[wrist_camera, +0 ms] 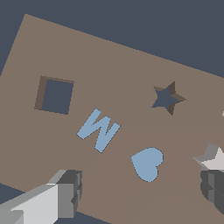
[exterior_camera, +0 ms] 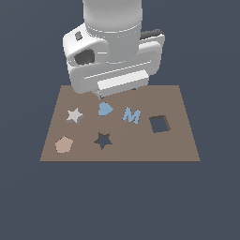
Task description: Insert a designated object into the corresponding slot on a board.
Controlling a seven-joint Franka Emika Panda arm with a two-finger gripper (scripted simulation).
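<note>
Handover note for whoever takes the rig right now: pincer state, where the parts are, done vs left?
Pincer: open, empty, over the board's far edge near the blue heart.
Star piece: flat on the board, ungrasped, towards the exterior view's left.
Star slot: empty, nearer the camera than the heart.
Also on the board: tan pentagon, blue M, square cutout.
Done: nothing yet.
Left: grasp the star, carry it to the slot, align, insert.
</note>
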